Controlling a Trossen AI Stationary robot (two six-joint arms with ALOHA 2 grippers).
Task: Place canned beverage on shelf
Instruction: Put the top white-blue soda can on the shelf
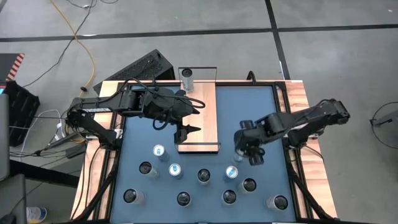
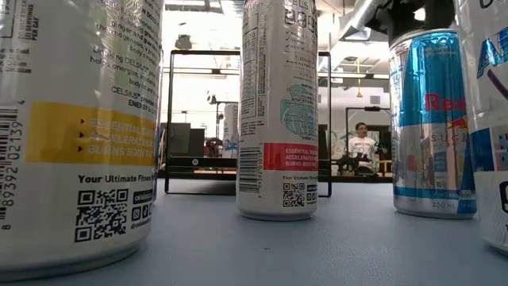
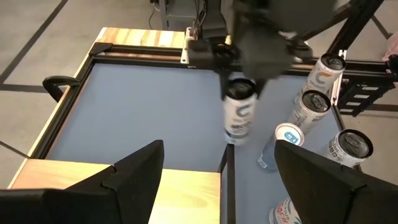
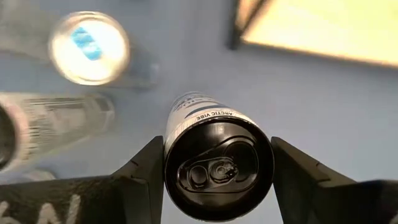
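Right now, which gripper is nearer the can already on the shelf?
Left. The left gripper hovers open over the shelf, a short way along the board from that can. The right gripper is off the shelf's other end, around another can.

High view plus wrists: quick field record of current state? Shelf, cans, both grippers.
shelf: light-wood board on the blue table, between the arms
can on shelf: one can, upright at the far end
right gripper: fingers either side of a black-topped can, off the shelf's near right corner; contact not clear
left gripper: open, empty, over the shelf's near end
cans on table: about ten upright in the near rows, e.g. blue-topped can
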